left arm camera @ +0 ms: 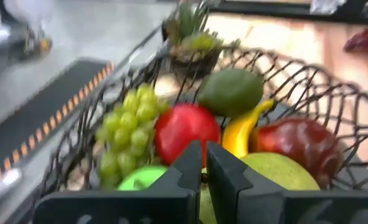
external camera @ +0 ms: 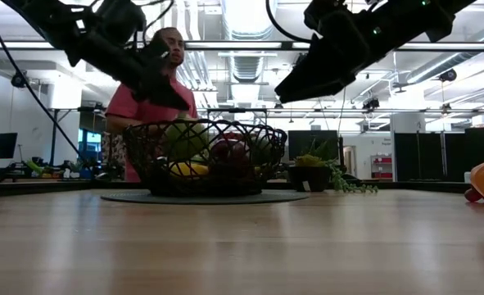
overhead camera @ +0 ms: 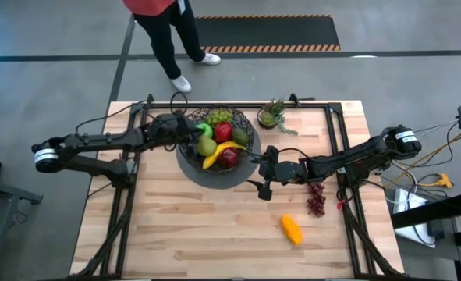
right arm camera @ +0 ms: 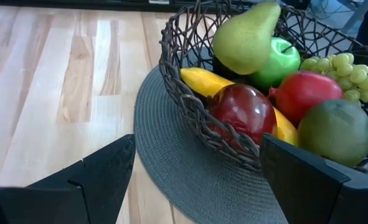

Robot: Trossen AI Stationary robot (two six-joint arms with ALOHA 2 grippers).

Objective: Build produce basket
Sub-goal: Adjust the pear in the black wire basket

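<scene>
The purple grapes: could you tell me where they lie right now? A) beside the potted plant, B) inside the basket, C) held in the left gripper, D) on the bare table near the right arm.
D: the purple grapes lie on the wooden table just beneath the right arm, outside the basket.

Both arms are dark, slim and jointed, each with a white-and-black cylindrical housing near its base. Thin black cables loop along the links. The left gripper (left arm camera: 202, 171) has flat, blocky black fingers (left arm camera: 185, 168); the right gripper (right arm camera: 196, 171) has broad, wedge-shaped dark grey ones (right arm camera: 106, 168).
</scene>
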